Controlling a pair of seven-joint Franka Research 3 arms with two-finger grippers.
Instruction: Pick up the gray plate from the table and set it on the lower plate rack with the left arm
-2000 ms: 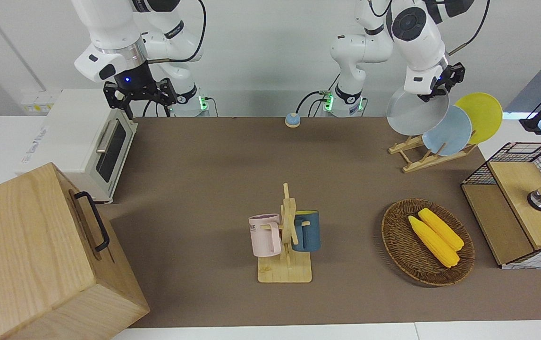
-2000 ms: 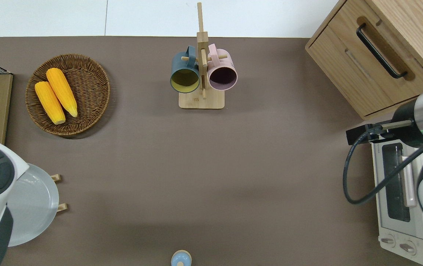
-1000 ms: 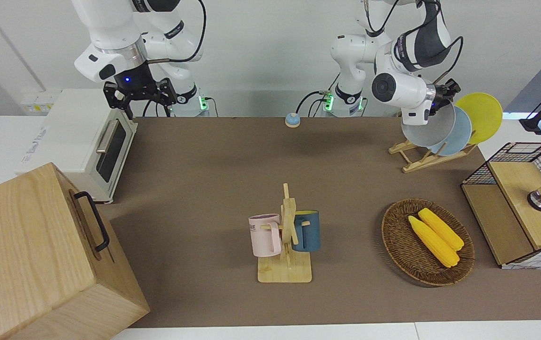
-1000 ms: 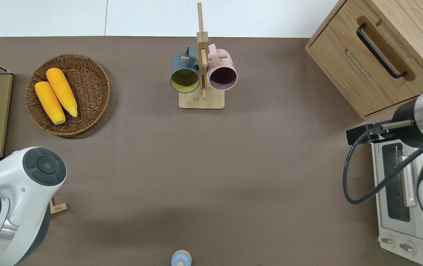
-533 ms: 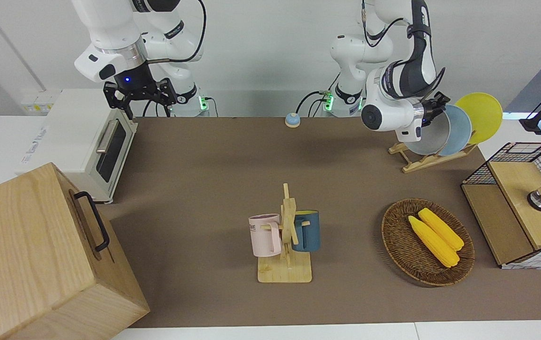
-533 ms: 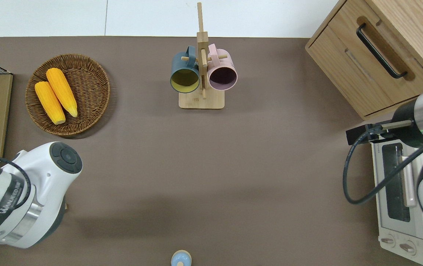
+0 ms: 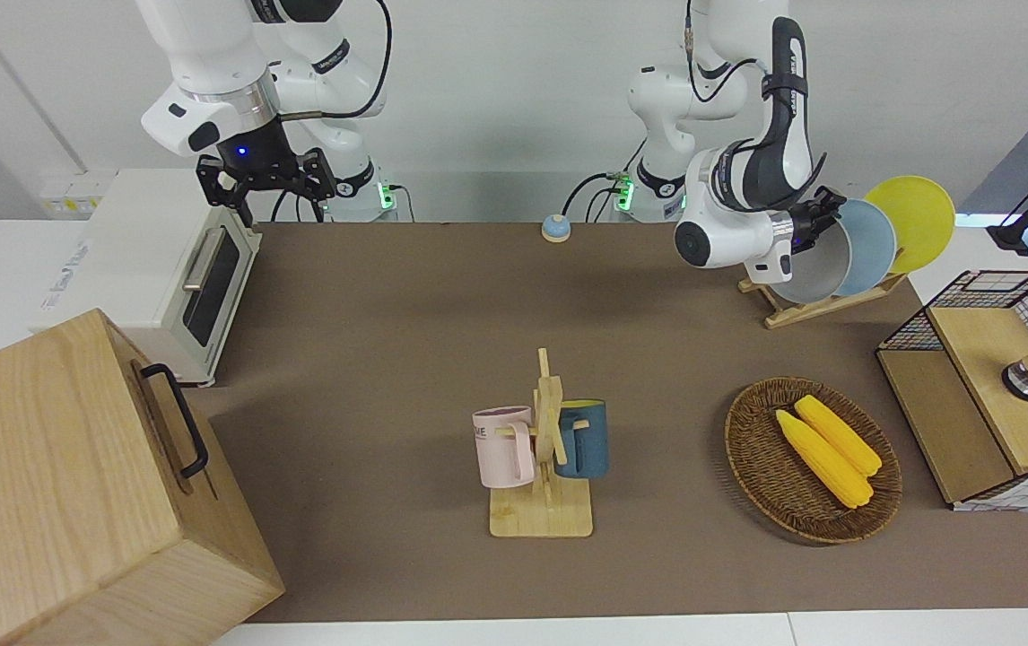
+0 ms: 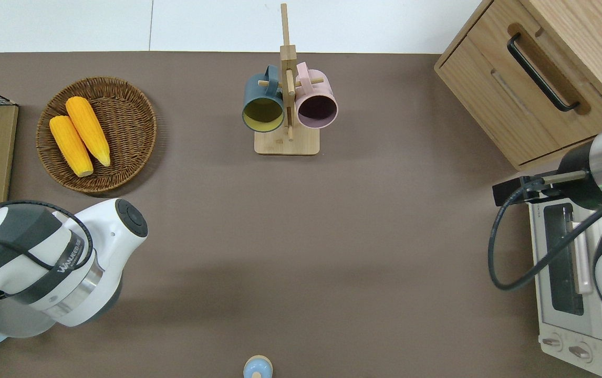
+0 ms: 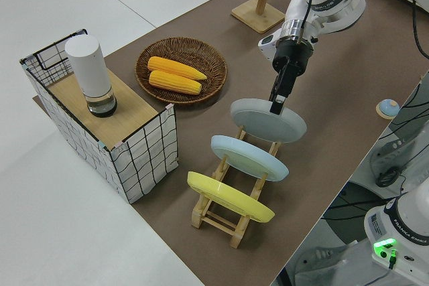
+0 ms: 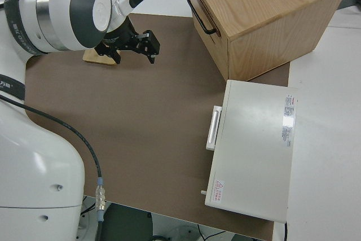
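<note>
The left gripper (image 9: 277,103) is clamped on the rim of the gray plate (image 9: 267,120), which sits tilted in the lowest slot of the plate rack (image 9: 221,213), just beside the light-blue plate (image 9: 249,157). The plate looks stiff, smooth and breakable, so a rim hold seems right. The right arm is parked.

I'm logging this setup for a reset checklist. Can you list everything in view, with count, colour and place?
gray plate: 1, pale gray, lowest rack slot, pinched by the left claw
light-blue plate: 1, middle slot
yellow plate: 1, top slot
plate rack: 1, light wood, left arm's end
wicker basket: 1, brown, holds the corn
corn cobs: 2, yellow
mug stand: 1, wood, mid-table
mugs: 2, pink and dark blue, hung on the stand
wire crate: 1, holds a white cylinder
toaster oven: 1, white
wooden cabinet: 1
left claw: shut on the plate's rim
right claw: parked, open
</note>
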